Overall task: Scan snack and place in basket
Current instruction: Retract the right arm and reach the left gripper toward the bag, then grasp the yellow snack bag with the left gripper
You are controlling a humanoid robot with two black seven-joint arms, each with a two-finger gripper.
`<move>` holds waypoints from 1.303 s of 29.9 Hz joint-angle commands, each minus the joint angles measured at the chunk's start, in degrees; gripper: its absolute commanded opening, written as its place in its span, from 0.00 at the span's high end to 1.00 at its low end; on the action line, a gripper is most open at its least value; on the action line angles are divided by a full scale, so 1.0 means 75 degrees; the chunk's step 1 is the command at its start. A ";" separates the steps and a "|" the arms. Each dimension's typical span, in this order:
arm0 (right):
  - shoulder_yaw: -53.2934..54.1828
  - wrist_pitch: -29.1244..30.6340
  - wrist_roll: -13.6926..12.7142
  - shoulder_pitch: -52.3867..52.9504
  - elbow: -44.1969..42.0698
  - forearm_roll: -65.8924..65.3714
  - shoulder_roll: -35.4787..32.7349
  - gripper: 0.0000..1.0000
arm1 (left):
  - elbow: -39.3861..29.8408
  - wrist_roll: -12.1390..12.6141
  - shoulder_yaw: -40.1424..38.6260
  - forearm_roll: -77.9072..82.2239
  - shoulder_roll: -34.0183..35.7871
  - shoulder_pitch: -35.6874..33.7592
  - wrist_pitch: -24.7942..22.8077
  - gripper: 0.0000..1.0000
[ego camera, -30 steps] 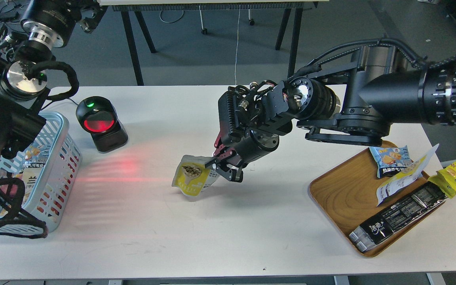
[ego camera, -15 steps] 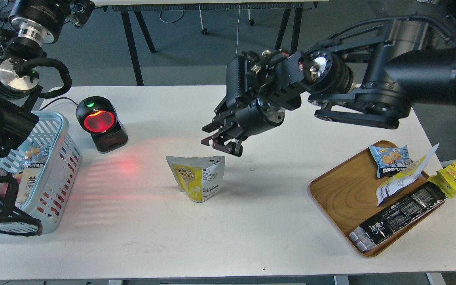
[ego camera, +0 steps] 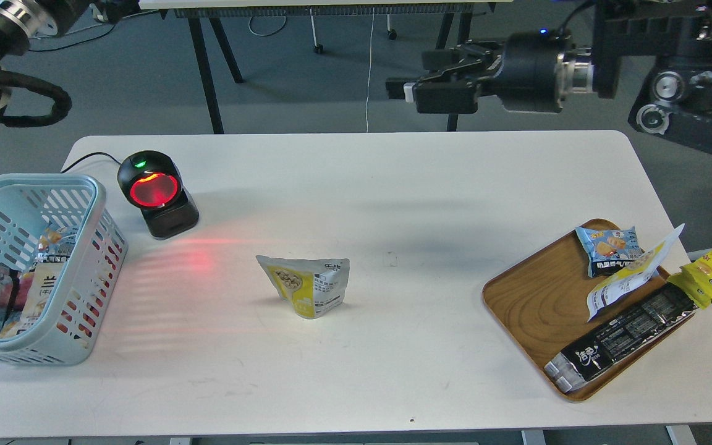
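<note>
I've pulled my right gripper [ego camera: 406,91] up and far back from the table [ego camera: 393,371]; its fingers look parted, holding nothing. The snack [ego camera: 308,285], released, now stands mid-table, right of the scanner [ego camera: 157,193], well apart from the basket [ego camera: 93,204]. Left gripper out of view; I reckon it takes over.

the table [ego camera: 356,383] top was smooth, matt white. the basket [ego camera: 99,204] was light blue slotted plastic. the tray [ego camera: 529,309] showed grained wood. the pouch [ego camera: 306,285] was glossy film. the scanner [ego camera: 157,193] housing was glossy black plastic.
</note>
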 commanded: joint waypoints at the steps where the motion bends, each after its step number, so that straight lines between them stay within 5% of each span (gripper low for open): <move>1: 0.0565 -0.0002 0.0002 -0.0803 -0.0046 0.1253 -0.0440 0.04 | -0.1144 0.0000 0.0017 0.1239 0.0589 0.0018 0.0002 0.06; 12: 0.1960 0.0325 0.0002 -0.2456 -0.1591 0.5634 -0.0488 0.03 | -0.5304 0.0000 0.0040 0.5246 0.1621 0.0159 0.0002 0.16; 19: 0.2815 0.1764 0.0002 -0.3077 -0.4589 0.8481 0.0635 0.03 | -0.7392 0.0035 0.0250 0.8233 0.1447 0.0920 0.0002 0.19; 25: 0.3636 0.3032 -0.0005 -0.3979 -0.5999 0.9869 0.1351 0.02 | -0.8155 0.0047 0.0988 1.0485 0.1306 0.0991 0.0002 0.19; 39: 0.4692 0.3150 -0.0158 -0.4872 -0.5870 0.9904 0.1422 0.02 | -0.8378 0.0035 0.2383 1.3709 0.0485 0.1308 0.0002 0.26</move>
